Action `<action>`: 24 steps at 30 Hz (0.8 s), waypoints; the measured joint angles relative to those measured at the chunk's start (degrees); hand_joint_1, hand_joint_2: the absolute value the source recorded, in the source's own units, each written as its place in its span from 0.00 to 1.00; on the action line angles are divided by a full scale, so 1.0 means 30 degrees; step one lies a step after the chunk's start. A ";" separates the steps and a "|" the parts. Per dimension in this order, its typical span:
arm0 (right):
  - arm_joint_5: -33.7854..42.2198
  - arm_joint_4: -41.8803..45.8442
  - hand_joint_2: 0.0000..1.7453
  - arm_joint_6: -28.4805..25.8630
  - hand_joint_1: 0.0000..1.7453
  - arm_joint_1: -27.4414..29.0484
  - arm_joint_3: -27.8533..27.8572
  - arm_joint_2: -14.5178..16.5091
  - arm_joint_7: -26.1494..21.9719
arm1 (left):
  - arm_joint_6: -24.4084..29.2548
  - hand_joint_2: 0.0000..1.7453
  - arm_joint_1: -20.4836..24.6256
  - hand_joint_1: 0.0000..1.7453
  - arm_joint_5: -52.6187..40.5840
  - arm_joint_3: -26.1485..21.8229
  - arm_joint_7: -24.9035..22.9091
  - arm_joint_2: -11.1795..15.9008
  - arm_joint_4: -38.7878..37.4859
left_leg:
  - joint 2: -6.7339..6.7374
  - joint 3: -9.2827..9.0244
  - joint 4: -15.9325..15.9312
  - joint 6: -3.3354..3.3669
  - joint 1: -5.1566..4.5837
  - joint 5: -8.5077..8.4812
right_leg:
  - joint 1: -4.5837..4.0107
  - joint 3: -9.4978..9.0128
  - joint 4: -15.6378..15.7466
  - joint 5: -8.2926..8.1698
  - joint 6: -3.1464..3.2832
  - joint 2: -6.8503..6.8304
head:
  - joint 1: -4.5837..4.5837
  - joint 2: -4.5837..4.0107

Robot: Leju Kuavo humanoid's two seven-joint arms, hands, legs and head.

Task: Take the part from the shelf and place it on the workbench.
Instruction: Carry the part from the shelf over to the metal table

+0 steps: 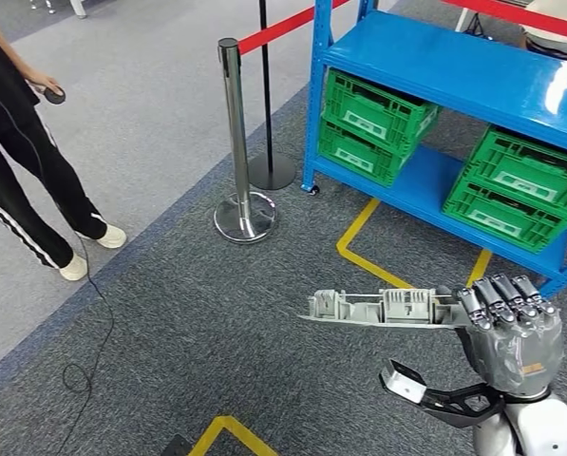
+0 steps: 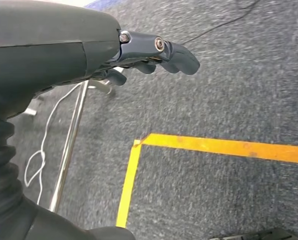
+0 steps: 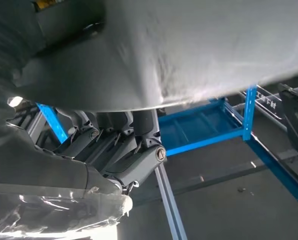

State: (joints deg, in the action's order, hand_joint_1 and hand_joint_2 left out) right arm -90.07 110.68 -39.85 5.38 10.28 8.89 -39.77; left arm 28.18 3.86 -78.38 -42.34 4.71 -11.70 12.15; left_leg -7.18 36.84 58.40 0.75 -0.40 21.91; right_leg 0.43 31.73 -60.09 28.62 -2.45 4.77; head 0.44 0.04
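A long flat grey plastic part [image 1: 377,309] juts out level to the left of my right hand [image 1: 513,328], which grips it by one end, fingers wrapped over its top. In the right wrist view the part [image 3: 200,55] is a broad grey surface close to the camera, with the dark fingers [image 3: 117,150] curled under it. The hand and part hang above dark carpet, in front of the blue shelf [image 1: 438,57]. My left hand [image 2: 147,55] hangs over the carpet with its fingers stretched out and holds nothing.
Green crates [image 1: 373,119] [image 1: 517,185] sit on the shelf's lower level. A chrome stanchion [image 1: 240,142] with a red belt stands left of the shelf. A person [image 1: 22,142] stands at far left, a cable trailing on the floor. Yellow tape lines [image 1: 366,261] mark the carpet.
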 joint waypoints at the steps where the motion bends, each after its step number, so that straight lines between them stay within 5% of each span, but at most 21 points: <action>1: 0.0000 0.0000 1.00 0.0000 1.00 0.0010 0.0000 0.0002 -0.0002 | 0.0005 1.00 -0.0025 0.00 -0.0020 0.0000 0.0000 -0.0004 0.0000 | -0.0208 0.0079 -0.0031 -0.0132 0.0031 -0.0094 | -0.0019 -0.0084 0.0174 0.0027 0.0072 0.0065 | 0.0005 0.0000; 3: -0.0005 0.0002 1.00 0.0000 1.00 0.0007 0.0018 0.0014 -0.0004 | 0.0024 1.00 -0.0144 0.00 -0.0042 -0.0009 -0.0002 -0.0007 0.0000 | -0.0393 0.0207 -0.0107 -0.0406 0.0096 -0.0226 | -0.0052 -0.0186 0.0298 -0.0145 0.0278 -0.0381 | -0.0009 0.0000; 5: -0.0013 0.0005 1.00 0.0000 1.00 0.0040 0.0033 0.0045 -0.0006 | 0.0040 1.00 -0.0193 0.00 -0.0044 -0.0020 -0.0002 -0.0016 0.0000 | 0.0477 0.0620 0.0627 -0.0609 0.0028 0.0313 | 0.0011 -0.0269 0.0478 -0.0334 0.0476 -0.0897 | 0.0158 0.0000; 7: -0.0020 0.0007 1.00 0.0000 1.00 0.0127 0.0058 0.0067 -0.0009 | 0.0047 1.00 -0.0120 0.00 -0.0047 -0.0022 -0.0002 -0.0026 -0.0002 | 0.1671 0.1622 0.2781 -0.0769 0.0020 0.1560 | 0.0018 -0.0277 0.0544 -0.0384 0.0572 -0.1489 | 0.0335 0.0000; 9: -0.0027 0.0007 1.00 0.0000 1.00 0.0200 0.0095 0.0078 -0.0013 | 0.0047 1.00 -0.0081 0.00 -0.0058 -0.0022 -0.0004 -0.0026 -0.0002 | 0.2091 0.2478 0.4766 -0.0911 0.0133 0.2312 | 0.0023 -0.0256 0.0544 -0.0365 0.0593 -0.2131 | 0.0350 0.0000; 10: -0.0029 0.0007 1.00 0.0000 1.00 0.0220 0.0104 0.0084 -0.0013 | 0.0047 1.00 -0.0094 0.00 -0.0062 -0.0024 -0.0004 -0.0024 -0.0002 | 0.2171 0.2484 0.4930 -0.0961 0.0195 0.2215 | 0.0035 -0.0256 0.0544 -0.0350 0.0587 -0.2422 | 0.0350 0.0000; 12: -0.0031 0.0007 1.00 0.0000 1.00 0.0225 0.0117 0.0095 -0.0013 | 0.0047 1.00 -0.0115 0.00 -0.0071 -0.0027 -0.0004 -0.0015 0.0000 | 0.2499 0.1470 0.3293 -0.1006 0.0285 0.1275 | 0.0064 -0.0294 0.0541 -0.0296 0.0500 -0.2926 | 0.0353 0.0000; 13: -0.0029 0.0009 1.00 0.0000 1.00 0.0225 0.0122 0.0098 -0.0013 | 0.0047 1.00 -0.0100 0.00 -0.0071 -0.0029 -0.0004 -0.0018 0.0000 | 0.3037 0.0710 0.2013 -0.1015 0.0269 0.0841 | 0.0019 -0.0320 0.0522 -0.0236 0.0405 -0.3143 | 0.0363 0.0000; 15: -0.0026 0.0013 1.00 0.0000 1.00 0.0222 0.0142 0.0104 -0.0011 | 0.0049 1.00 -0.0037 0.00 -0.0073 -0.0029 -0.0004 -0.0029 0.0000 | 0.3801 -0.0266 0.0274 -0.0781 0.0181 0.0440 | -0.0105 -0.0369 0.0473 -0.0109 0.0171 -0.3526 | 0.0337 0.0000; 17: -0.0024 0.0015 1.00 0.0000 1.00 0.0211 0.0157 0.0113 -0.0007 | 0.0053 1.00 -0.0027 0.00 -0.0073 -0.0029 -0.0004 -0.0031 -0.0003 | 0.3668 -0.0338 -0.0038 -0.0421 0.0076 0.0471 | -0.0158 -0.0475 0.0508 -0.0039 -0.0040 -0.3907 | 0.0260 0.0000; 18: -0.0024 0.0013 1.00 0.0000 1.00 0.0200 0.0157 0.0118 -0.0007 | 0.0055 1.00 -0.0050 0.00 -0.0073 -0.0029 -0.0004 -0.0027 -0.0003 | 0.3440 -0.0327 -0.0069 -0.0282 0.0079 0.0455 | -0.0109 -0.0513 0.0521 0.0023 -0.0160 -0.3931 | 0.0211 0.0000; 20: -0.0011 0.0024 1.00 0.0000 1.00 0.0214 0.0157 0.0126 -0.0002 | 0.0049 1.00 -0.0055 0.00 -0.0102 -0.0036 -0.0025 -0.0011 -0.0002 | 0.2979 -0.0341 -0.0128 -0.0013 0.0132 0.0408 | 0.0001 -0.0260 -0.0184 0.0583 -0.0340 -0.3112 | 0.0159 0.0000; 22: 0.0004 0.0044 1.00 0.0000 1.00 0.0305 0.0158 0.0126 0.0000 | 0.0033 1.00 -0.0001 0.00 -0.0182 -0.0044 -0.0058 -0.0022 0.0000 | 0.2502 -0.0345 -0.0143 0.0181 0.0159 0.0378 | 0.0040 0.0741 -0.2389 0.1713 -0.0402 -0.1965 | 0.0084 0.0000; 24: 0.0002 0.0053 1.00 0.0000 1.00 0.0441 0.0162 0.0126 -0.0004 | 0.0016 1.00 0.0018 0.00 -0.0262 -0.0044 -0.0153 -0.0062 -0.0004 | 0.1979 -0.0334 -0.0140 0.0270 0.0127 0.0361 | 0.0024 0.1924 -0.4613 0.2448 -0.0392 -0.1644 | 0.0048 0.0000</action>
State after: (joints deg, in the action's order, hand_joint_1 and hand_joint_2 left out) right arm -90.06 110.84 -39.85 6.70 10.76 9.27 -39.78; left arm 28.23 3.91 -79.17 -42.47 4.25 -11.89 12.14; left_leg -1.25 35.83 57.98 1.56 -0.02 22.99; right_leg 0.50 37.51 -73.93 35.96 -3.62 -0.16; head 0.58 0.04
